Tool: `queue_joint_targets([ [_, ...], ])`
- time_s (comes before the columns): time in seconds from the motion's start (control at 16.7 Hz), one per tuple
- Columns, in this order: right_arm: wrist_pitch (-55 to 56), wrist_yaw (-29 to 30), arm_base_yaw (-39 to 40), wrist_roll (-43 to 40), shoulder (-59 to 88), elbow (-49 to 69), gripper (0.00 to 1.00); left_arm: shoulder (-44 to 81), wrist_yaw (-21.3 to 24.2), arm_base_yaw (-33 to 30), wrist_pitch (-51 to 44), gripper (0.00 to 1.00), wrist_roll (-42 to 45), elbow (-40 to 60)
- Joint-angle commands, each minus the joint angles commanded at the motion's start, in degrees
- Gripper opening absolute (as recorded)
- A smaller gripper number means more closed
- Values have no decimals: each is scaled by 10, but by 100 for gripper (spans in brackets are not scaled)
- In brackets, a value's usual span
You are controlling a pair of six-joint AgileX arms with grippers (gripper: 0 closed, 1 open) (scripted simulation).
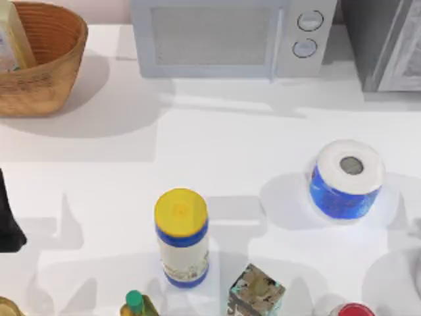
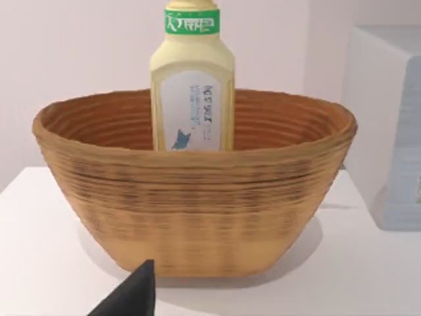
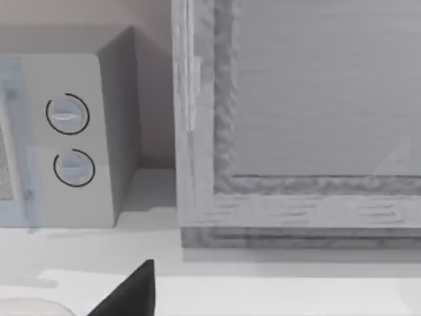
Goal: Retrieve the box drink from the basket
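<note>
The tan woven basket (image 1: 46, 72) stands at the table's far left corner, and it faces the left wrist camera as basket (image 2: 197, 197). The box drink (image 1: 12, 39) stands upright inside it, near its middle. In the left wrist view the box drink (image 2: 192, 85) is pale yellow with a green band and a white-and-blue label, rising above the rim. My left gripper (image 2: 131, 296) is in front of the basket, a short way off and clear of it; the left arm (image 1: 8, 220) shows dark at the left edge. My right gripper (image 3: 131, 293) hangs at the right, facing the back.
A grey microwave (image 1: 223, 36) and a cabinet (image 1: 388, 46) line the back. A blue-and-white roll (image 1: 346, 178) sits at the right. Along the front stand a yellow-capped can (image 1: 182, 237), a mottled cube box (image 1: 256, 293) and a green-capped bottle (image 1: 136, 304).
</note>
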Motion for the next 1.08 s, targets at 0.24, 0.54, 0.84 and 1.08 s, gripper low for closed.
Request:
queue_joint_targets([
  [0.24,0,0,0,0,0,0,100,17,2,1,9,100,-1,6],
  [0.54,0,0,0,0,0,0,100,163,14,10,96,100,-1,65],
  [0.84,0,0,0,0,0,0,100,405,34,25,240,100,2,164],
  [1.08,0,0,0,0,0,0,100,615,51,38,367,100,3,250],
])
